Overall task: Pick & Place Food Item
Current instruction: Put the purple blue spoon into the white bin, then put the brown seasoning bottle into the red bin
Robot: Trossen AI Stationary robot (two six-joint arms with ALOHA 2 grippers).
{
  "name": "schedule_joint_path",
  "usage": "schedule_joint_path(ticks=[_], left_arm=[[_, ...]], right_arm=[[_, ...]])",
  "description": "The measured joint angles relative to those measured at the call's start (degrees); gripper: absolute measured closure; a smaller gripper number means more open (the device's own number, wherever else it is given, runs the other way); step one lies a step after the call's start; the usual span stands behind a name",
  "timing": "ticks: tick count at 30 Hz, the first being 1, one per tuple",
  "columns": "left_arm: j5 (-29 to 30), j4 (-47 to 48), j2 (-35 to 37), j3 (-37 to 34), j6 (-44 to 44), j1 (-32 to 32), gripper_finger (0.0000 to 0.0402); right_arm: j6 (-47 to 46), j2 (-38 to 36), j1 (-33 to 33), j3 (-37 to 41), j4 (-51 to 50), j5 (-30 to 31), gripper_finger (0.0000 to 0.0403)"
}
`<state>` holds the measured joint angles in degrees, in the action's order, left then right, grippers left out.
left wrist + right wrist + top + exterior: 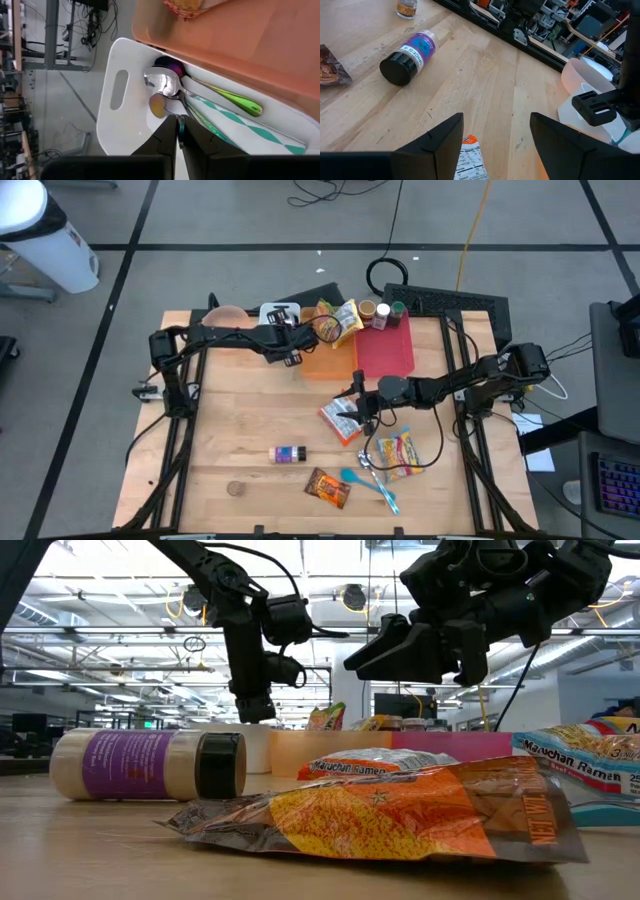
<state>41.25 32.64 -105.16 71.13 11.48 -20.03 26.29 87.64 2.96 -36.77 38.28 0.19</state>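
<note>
Jar lies left of ramen packet.

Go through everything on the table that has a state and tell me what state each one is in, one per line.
left gripper: shut on a thin utensil handle over the white tray
right gripper: open, above the ramen packet
spice jar: lying on its side, black cap on
spoons in tray: lying flat, bowls together
orange snack bag: lying flat, sealed
</note>
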Motion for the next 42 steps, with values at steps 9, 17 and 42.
schedule_joint_path(ticks=[9, 17, 42], left_arm=[[-3.0, 1.0, 0.0, 0.7, -0.4, 0.0, 0.0376], [-3.8, 6.9, 0.0, 6.0, -1.5, -0.1, 0.037], [-17.2, 10.9, 3.1, 6.2, -4.5, -3.3, 0.0138]], right_arm=[[-0.1, 0.0, 0.0, 0.0, 0.0, 0.0, 0.0181], [-0.1, 0.0, 0.0, 0.0, 0.0, 0.0, 0.0183], [-0.6, 0.0, 0.0, 0.0, 0.2, -0.2, 0.0185]])
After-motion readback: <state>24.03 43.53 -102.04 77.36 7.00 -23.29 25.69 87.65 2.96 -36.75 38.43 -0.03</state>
